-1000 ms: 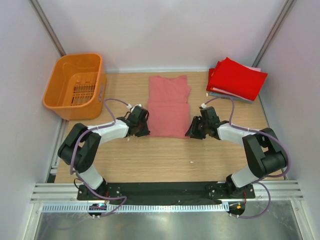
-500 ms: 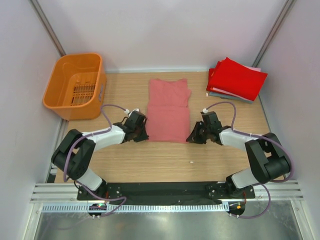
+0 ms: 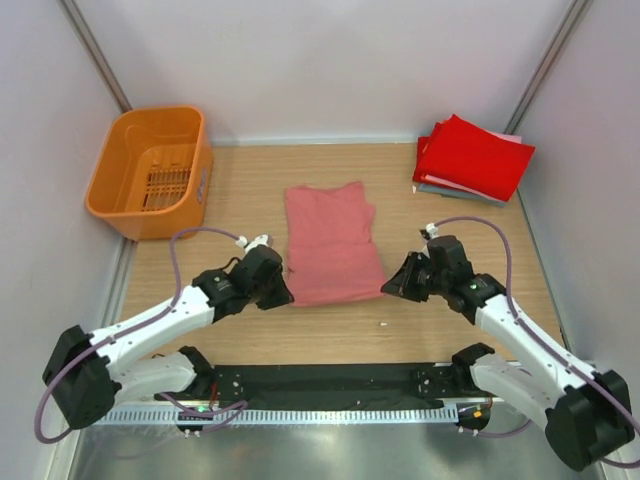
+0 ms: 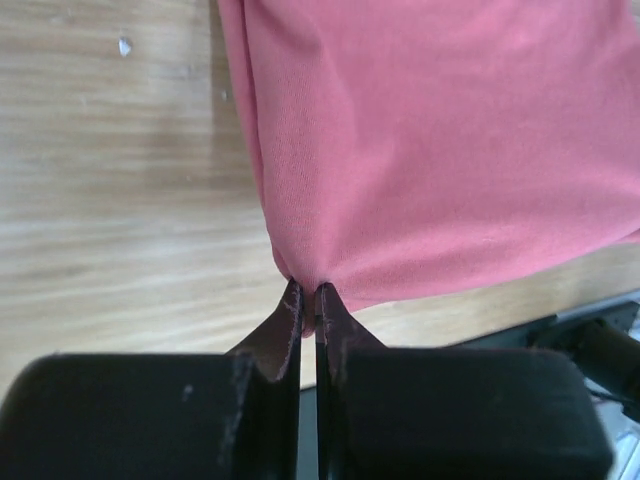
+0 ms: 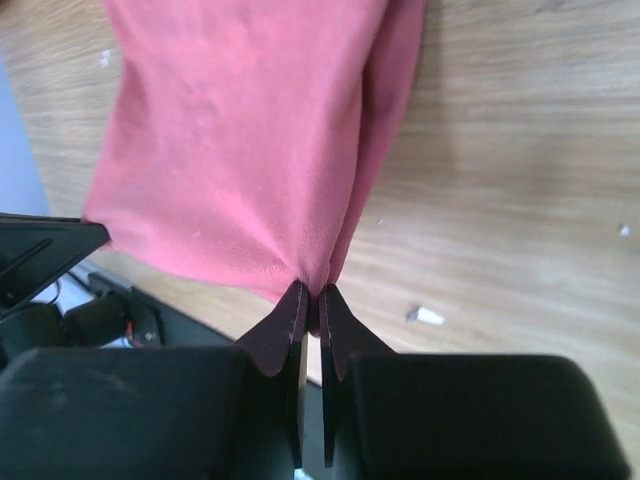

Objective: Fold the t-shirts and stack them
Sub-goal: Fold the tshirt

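Salmon-pink shirt (image 3: pixel 332 245), lengthwise near-far, is pinched tight at its near, probably hem, corners by left gripper (image 4: pixel 307 292) and right gripper (image 5: pixel 312 293), the grip confirmed in wrist views only.

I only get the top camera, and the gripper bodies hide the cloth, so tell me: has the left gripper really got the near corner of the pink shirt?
Observer: Yes. In the left wrist view the left gripper is shut on the near left corner of the salmon-pink shirt, with cloth pinched between its fingertips.
Operator: And the right one?
Observer: The right gripper is shut on the other near corner in the same way.
Operator: Is it one layer there?
Observer: It seems not. The right wrist view shows the shirt's side edge doubled over, and that fold runs down into the pinch.
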`<state>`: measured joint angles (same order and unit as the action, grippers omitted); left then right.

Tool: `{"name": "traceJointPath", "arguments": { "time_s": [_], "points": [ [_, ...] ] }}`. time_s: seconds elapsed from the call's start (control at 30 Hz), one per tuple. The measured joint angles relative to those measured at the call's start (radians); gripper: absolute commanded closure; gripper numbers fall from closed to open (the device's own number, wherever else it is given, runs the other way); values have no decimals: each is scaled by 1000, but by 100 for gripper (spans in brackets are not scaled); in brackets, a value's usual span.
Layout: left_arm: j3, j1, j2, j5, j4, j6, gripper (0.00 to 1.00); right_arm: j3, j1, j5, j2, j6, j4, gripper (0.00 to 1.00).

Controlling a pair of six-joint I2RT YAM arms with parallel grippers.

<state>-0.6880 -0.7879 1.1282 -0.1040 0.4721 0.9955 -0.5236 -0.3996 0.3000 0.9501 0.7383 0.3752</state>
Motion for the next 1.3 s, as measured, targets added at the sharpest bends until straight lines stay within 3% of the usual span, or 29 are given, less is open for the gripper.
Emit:
{"name": "traceJointPath", "arguments": {
  "time_s": [0.17, 0.37, 0.6, 0.83, 1.23, 1.27, 1.3],
  "points": [
    [-79, -24, -108, -19, 161, 44, 100, -106, -12, -3, -105, 17, 164, 99],
    [-336, -23, -91, -106, 349, 17, 94, -308, -14, -37, -56, -5, 269, 99],
    [-494, 58, 58, -128, 408, -78, 93, -438, -14, -77, 105, -45, 283, 99],
    [-534, 172, 195, -49, 404, -155, 94, -493, -16, -88, 247, -66, 275, 99],
    [-817, 299, 476, 42, 404, -266, 90, -686, 47, -118, 475, -120, 263, 99],
    [-854, 311, 517, 54, 409, -273, 89, -704, 58, -118, 506, -126, 258, 98],
    [-903, 323, 563, 65, 415, -279, 88, -733, 72, -117, 546, -135, 257, 91]
  ]
}}
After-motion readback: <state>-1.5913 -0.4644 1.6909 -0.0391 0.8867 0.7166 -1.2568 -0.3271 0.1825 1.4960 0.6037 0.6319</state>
